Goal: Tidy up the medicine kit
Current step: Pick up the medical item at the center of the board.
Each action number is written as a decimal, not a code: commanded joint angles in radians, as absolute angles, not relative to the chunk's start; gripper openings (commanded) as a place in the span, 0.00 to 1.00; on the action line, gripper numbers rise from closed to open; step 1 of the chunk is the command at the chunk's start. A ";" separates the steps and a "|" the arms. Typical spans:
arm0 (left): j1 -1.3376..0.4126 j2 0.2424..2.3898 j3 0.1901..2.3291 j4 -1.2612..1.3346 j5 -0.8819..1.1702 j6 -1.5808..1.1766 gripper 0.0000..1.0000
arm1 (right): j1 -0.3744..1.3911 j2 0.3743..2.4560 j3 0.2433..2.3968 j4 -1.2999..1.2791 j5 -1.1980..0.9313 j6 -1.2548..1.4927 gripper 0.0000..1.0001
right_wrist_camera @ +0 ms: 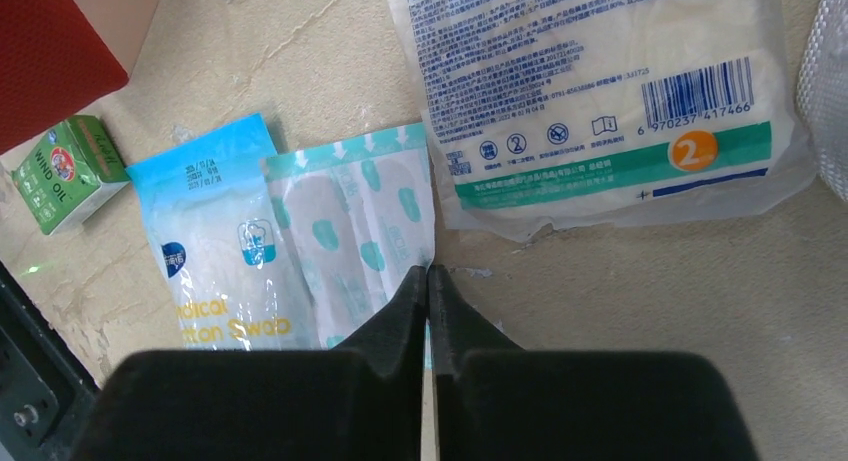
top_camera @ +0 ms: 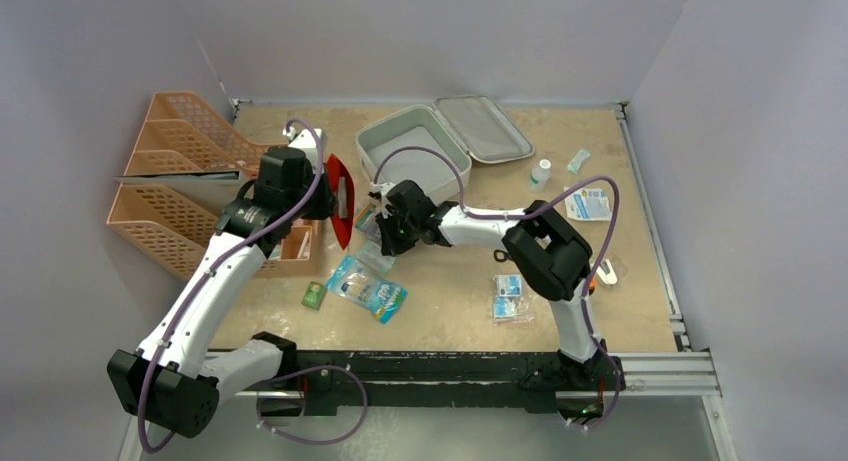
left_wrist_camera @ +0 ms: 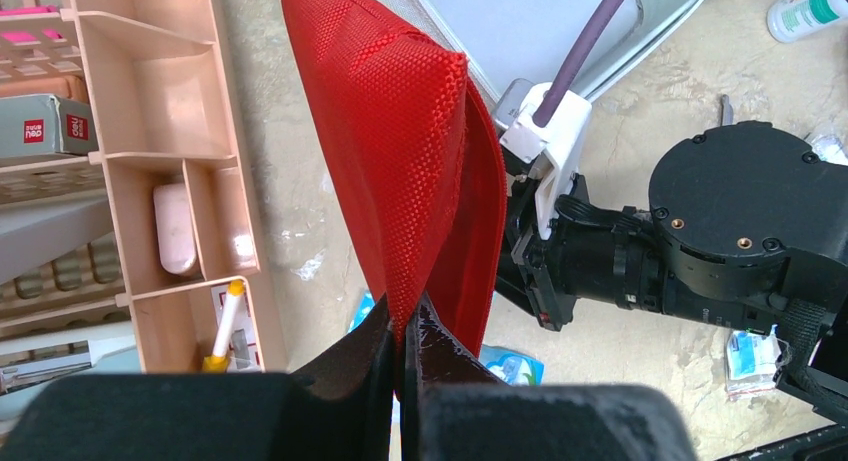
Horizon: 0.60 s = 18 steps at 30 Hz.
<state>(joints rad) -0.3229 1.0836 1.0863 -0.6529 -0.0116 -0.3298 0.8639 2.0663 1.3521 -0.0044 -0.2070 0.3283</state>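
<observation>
The medicine kit lies open at the back of the table, its lid flat to the right. My left gripper is shut on the upper edge of a red pouch and holds it up, left of the kit. My right gripper sits low over the table in front of the kit. It is shut on the right edge of a teal-patterned plaster packet. A cotton swab pack lies beside that packet and a large gauze packet lies beyond it.
Orange mesh file trays and a beige desk organiser stand at the left. A green oil box, a white bottle, a printed packet and small sachets lie around the table.
</observation>
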 commanded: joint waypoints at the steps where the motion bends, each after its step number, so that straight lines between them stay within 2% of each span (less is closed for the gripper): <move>1: -0.319 1.080 1.087 -0.617 -0.005 -0.331 0.00 | 0.870 2.016 1.333 -0.016 -0.190 0.305 0.00; 18: -0.319 1.112 1.086 -0.608 0.070 -0.327 0.00 | 0.868 1.636 1.204 -0.159 -0.159 0.339 0.00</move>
